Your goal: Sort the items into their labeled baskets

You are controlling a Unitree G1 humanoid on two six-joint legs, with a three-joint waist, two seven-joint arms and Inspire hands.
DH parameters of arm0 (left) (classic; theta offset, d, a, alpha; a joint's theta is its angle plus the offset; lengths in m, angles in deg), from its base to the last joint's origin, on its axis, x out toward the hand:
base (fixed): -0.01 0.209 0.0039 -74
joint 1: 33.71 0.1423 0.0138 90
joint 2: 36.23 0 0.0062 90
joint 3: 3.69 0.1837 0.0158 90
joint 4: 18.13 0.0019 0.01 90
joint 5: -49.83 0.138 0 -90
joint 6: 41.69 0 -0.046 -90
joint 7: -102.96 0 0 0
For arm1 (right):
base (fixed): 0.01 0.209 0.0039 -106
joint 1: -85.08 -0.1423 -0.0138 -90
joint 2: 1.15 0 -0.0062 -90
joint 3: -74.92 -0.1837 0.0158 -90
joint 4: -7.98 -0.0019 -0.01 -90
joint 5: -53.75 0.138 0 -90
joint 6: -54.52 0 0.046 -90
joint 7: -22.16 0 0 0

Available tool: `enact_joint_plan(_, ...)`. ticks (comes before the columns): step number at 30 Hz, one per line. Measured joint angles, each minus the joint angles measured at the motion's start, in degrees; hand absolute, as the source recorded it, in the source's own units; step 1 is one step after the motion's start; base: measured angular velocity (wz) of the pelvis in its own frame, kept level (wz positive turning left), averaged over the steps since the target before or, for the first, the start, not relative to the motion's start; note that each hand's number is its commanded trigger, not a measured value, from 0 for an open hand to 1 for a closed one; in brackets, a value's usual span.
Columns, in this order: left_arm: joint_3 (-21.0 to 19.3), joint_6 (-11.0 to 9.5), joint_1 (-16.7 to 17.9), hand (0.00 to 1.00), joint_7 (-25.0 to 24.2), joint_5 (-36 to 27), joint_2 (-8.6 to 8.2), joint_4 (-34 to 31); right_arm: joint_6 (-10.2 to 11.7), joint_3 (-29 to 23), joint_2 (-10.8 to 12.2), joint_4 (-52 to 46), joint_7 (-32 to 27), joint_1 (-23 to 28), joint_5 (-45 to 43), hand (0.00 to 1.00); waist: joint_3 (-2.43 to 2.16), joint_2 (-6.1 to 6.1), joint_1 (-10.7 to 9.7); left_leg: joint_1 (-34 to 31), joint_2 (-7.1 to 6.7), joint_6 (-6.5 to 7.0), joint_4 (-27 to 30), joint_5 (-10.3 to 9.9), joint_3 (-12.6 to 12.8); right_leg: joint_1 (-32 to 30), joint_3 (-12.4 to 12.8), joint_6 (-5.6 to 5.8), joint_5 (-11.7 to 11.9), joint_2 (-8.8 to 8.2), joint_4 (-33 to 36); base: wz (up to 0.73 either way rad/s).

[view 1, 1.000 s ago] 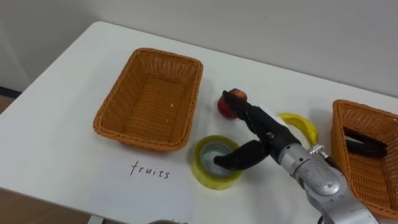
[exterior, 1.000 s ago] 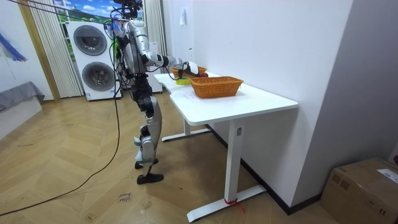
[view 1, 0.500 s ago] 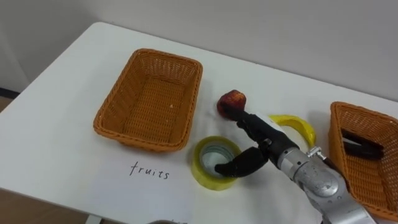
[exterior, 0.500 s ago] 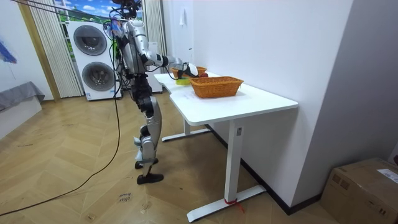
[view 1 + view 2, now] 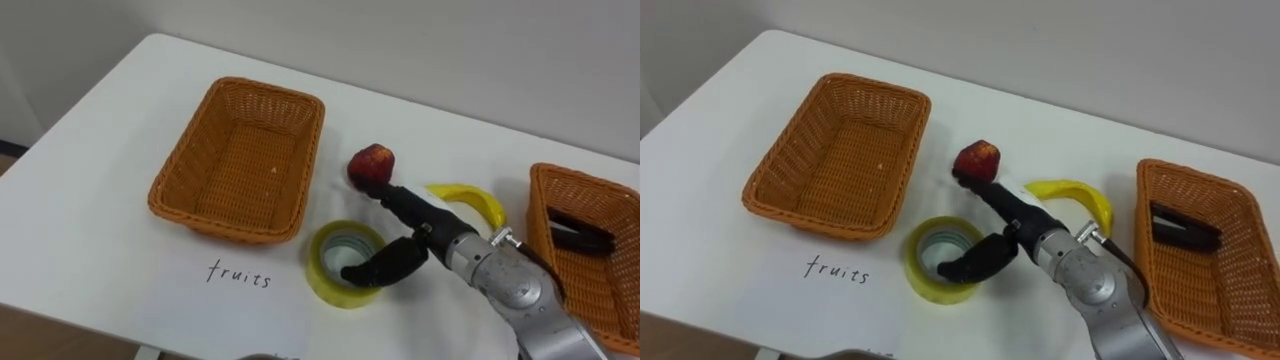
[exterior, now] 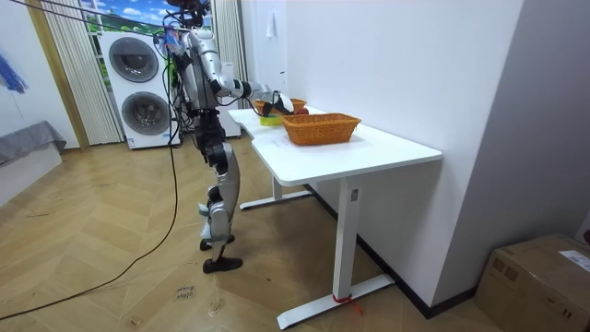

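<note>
The right robot hand (image 5: 428, 238) hangs over the white table (image 5: 100, 150) with its fingers (image 5: 400, 205) stretched straight and its thumb dipped into the core of the yellow tape roll (image 5: 332, 288). The roll lies flat, hole upward, near the table's front edge and just left of the palm; nothing is pinched yet. The fingertips point at the red apple (image 5: 371, 163) farther back, with the yellow banana (image 5: 470, 198) beside them. The supplies' wicker basket (image 5: 537, 215), which holds a dark object (image 5: 578, 238), sits at the right edge, closer than the empty wicker basket (image 5: 175, 195) marked for fruit.
</note>
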Motion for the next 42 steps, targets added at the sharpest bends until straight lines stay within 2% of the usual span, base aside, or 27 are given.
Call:
enact_joint_plan(5, -0.1, 0.0, -0.2, 0.0, -0.2, 0.0, 0.11, 0.0, 0.0, 0.0, 0.0, 0.0, 1.6, 0.0, -0.2, 0.0, -0.11, -0.58, 0.1, 0.0, -0.02, 0.0, 0.0, 0.0, 0.0, 0.1, 0.0, -0.01, 0.0, -0.01, -0.2, 0.0)
enact_joint_plan(22, -0.4, 0.0, -0.2, 0.0, -1.1, -0.1, 0.45, -1.0, -2.4, -0.2, 0.0, -1.7, 4.9, -0.3, -2.4, 0.0, -0.05, -0.96, 0.6, 0.0, 0.01, 0.0, 0.1, 0.0, 0.0, 0.3, -0.1, 0.01, 0.2, 0.05, -0.6, 0.0)
enact_joint_plan(37, -1.1, 0.0, -0.2, 0.0, -1.1, -0.1, 0.52, -2.2, -2.5, -0.4, 0.0, -2.4, 7.3, -1.1, -6.2, 0.0, -0.06, -1.13, 1.4, -0.1, 0.0, 0.0, 0.0, 0.0, 0.0, 0.1, -0.1, 0.01, 0.2, 0.05, -0.6, 0.0)
enact_joint_plan(42, -2.2, 0.0, -0.2, 0.0, -1.0, -0.1, 0.93, -2.2, -2.5, -0.3, 0.0, -3.0, 9.3, -1.2, -8.9, 0.02, -0.22, -2.54, 1.5, -0.1, 0.0, 0.0, 0.0, 0.0, 0.0, 0.1, -0.1, 0.01, 0.2, 0.08, -0.7, 0.0)
